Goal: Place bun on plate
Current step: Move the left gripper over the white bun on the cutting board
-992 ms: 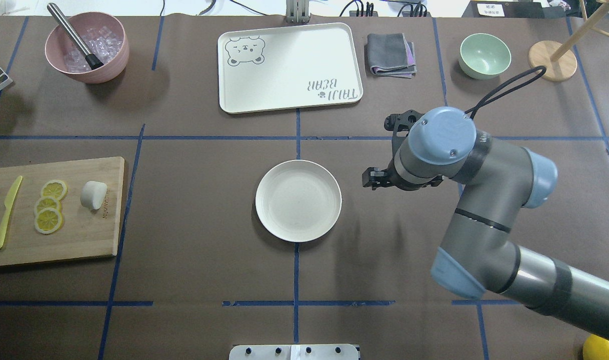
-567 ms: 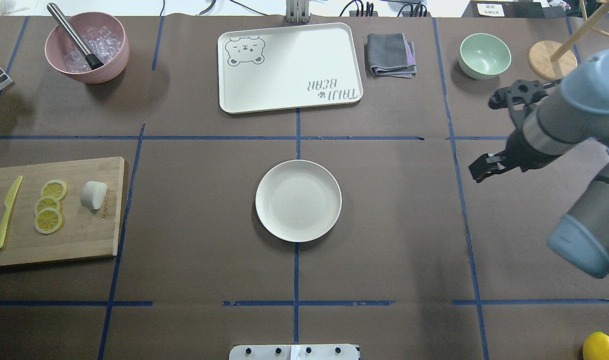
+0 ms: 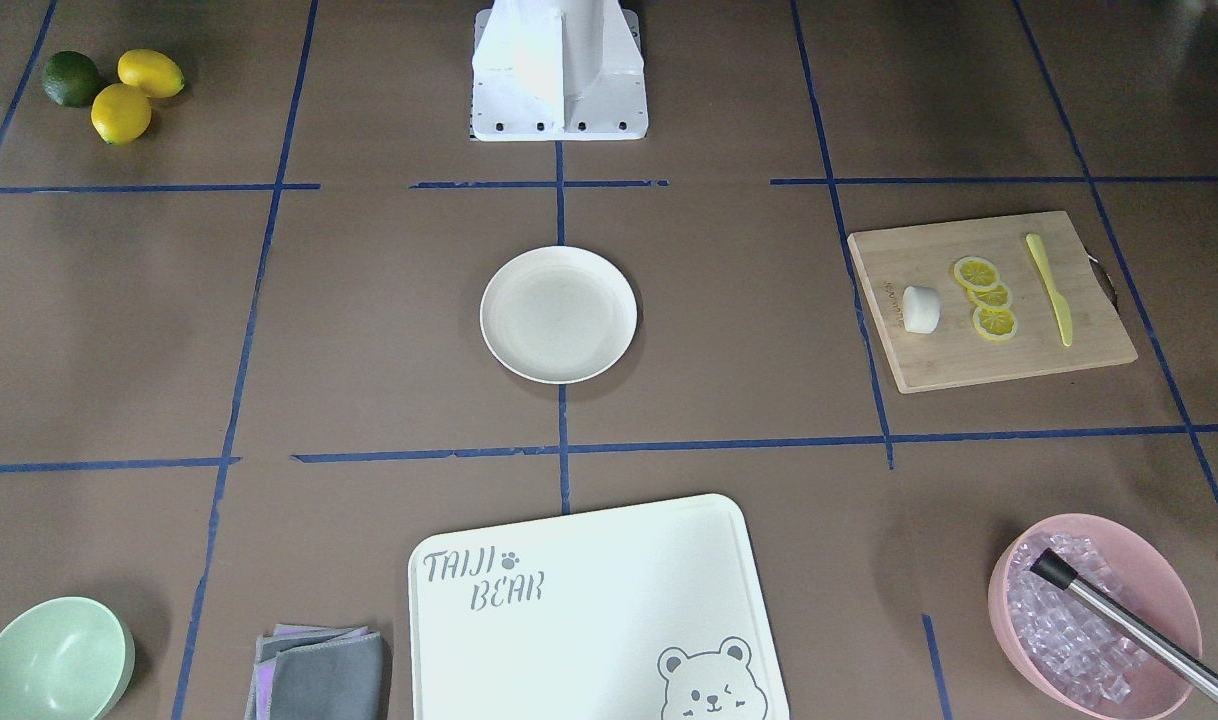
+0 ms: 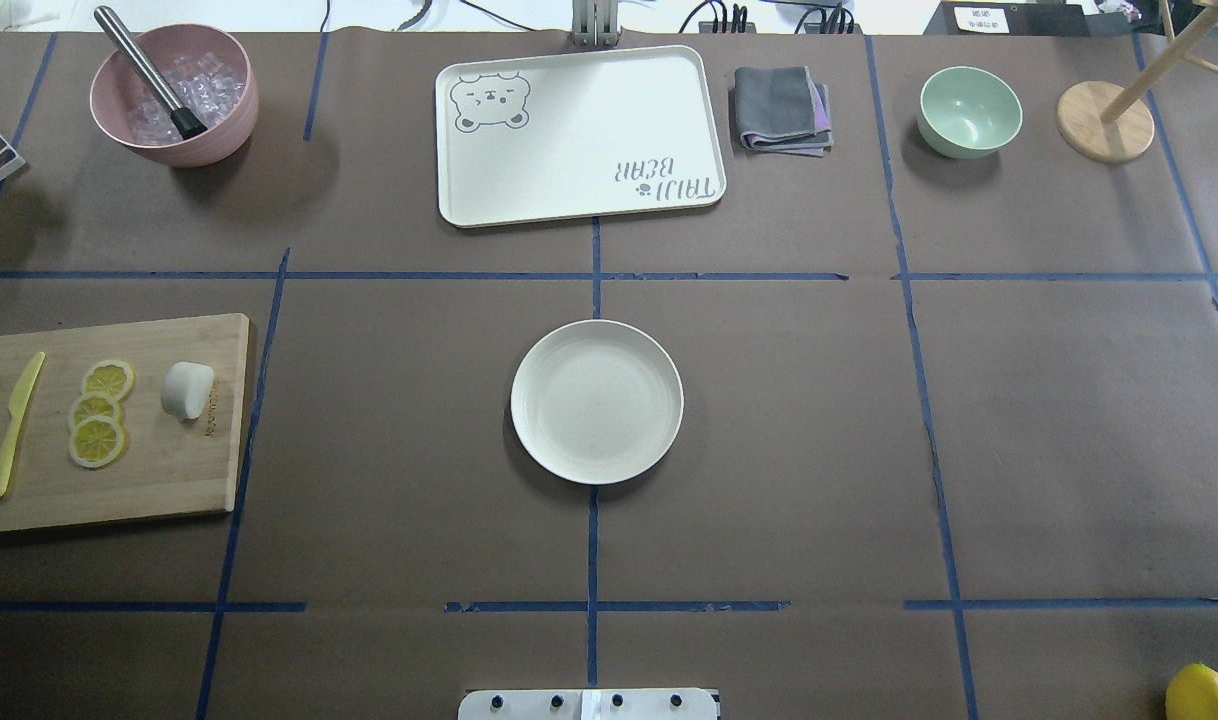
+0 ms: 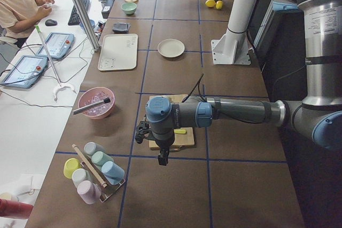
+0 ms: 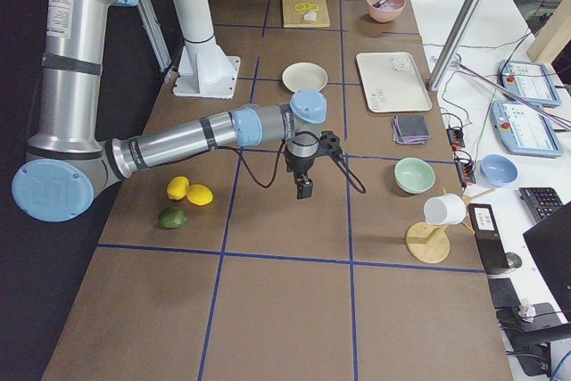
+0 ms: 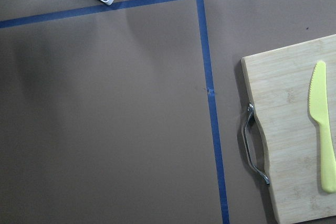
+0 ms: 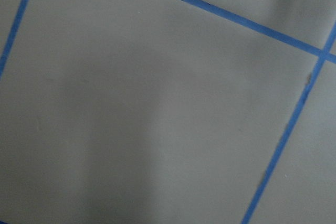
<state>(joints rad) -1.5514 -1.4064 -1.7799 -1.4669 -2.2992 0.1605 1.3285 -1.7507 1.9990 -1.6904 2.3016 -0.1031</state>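
Observation:
The white bun [image 4: 187, 389] lies on the wooden cutting board [image 4: 159, 480] at the table's left, next to three lemon slices [image 4: 99, 412] and a yellow knife [image 4: 14, 424]. At the table's centre sits the round cream plate [image 4: 597, 402] with nothing on it, also seen from the front as the plate [image 3: 558, 314], with the bun [image 3: 921, 308] off to one side. My left gripper [image 5: 161, 158] points down by the board's outer end, and I cannot tell whether it is open or shut. My right gripper [image 6: 304, 188] hangs over bare table beyond the plate; its state is also unclear.
A pink bowl [image 4: 174, 95] of ice with a metal tool, the bear-printed board [image 4: 579, 135], a folded cloth [image 4: 782, 108], a green bowl [image 4: 969, 110] and a wooden stand [image 4: 1104, 120] line the far edge. Lemons [image 3: 119, 95] lie near the robot's base. A cup rack [image 5: 93, 172] stands past the board.
My right arm has swung from just right of the plate out past the right edge of the overhead view. The bun and the plate have stayed put.

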